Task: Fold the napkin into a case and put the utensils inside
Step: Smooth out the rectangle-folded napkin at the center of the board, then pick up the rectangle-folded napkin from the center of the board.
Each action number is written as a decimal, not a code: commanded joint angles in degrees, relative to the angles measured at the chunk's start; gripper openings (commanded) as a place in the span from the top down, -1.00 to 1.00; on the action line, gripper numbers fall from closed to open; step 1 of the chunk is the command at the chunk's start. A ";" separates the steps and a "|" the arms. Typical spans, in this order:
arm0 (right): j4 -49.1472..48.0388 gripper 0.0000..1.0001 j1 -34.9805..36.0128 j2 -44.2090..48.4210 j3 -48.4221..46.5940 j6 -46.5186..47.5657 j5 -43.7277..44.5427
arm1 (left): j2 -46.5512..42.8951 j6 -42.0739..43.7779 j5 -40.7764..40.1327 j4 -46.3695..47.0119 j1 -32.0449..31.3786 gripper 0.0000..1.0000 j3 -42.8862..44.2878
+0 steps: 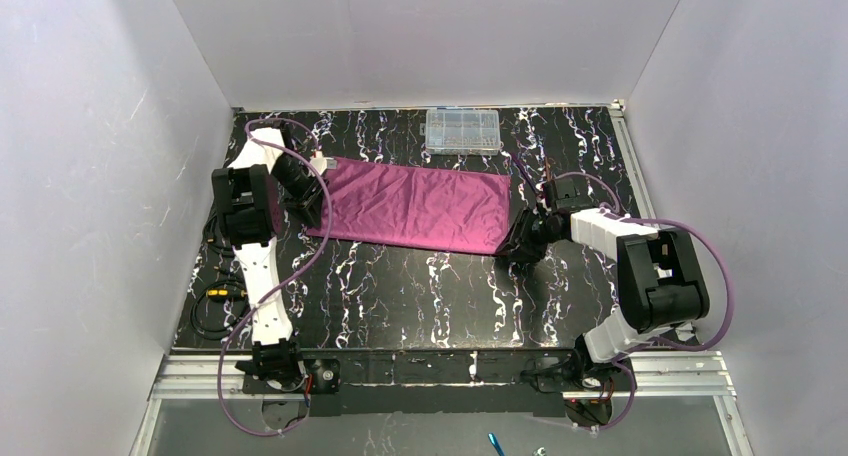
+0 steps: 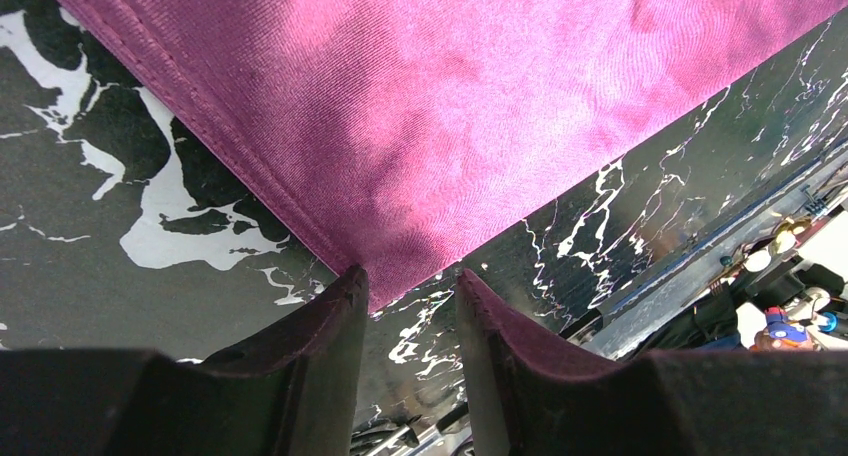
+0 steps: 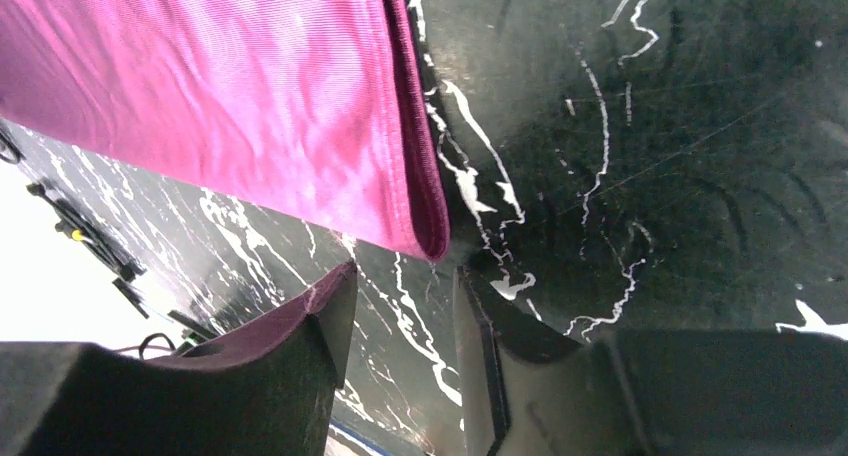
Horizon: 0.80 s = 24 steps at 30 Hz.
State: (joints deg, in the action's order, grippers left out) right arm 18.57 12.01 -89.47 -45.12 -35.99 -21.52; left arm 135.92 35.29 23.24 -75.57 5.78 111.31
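Note:
The plum-purple napkin [image 1: 415,206] lies flat on the black marbled table [image 1: 420,296] as a long strip running left to right. My left gripper [image 1: 312,219] is at its near left corner. In the left wrist view that gripper [image 2: 410,281] is open, and the napkin [image 2: 450,106] corner lies just past its fingertips with nothing between them. My right gripper [image 1: 512,250] is at the near right corner. Its wrist view shows the gripper [image 3: 405,276] open and empty, just short of the napkin [image 3: 250,116] and its doubled, rolled edge. The utensils lie just behind my right gripper.
A clear plastic compartment box [image 1: 462,131] stands at the back of the table behind the napkin. Black and yellow cables [image 1: 215,296] lie along the left edge. White walls close in three sides, and a metal rail [image 1: 440,371] runs along the front.

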 commanded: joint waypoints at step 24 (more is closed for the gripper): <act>3.45 0.97 -1.73 1.83 -2.98 0.25 10.10 | -5.43 2.20 1.81 -0.49 2.44 0.06 -1.43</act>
State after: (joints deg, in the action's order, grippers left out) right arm 16.67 11.77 -90.37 -45.23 -39.00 -15.64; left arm 134.50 36.93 24.58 -76.18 8.23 112.29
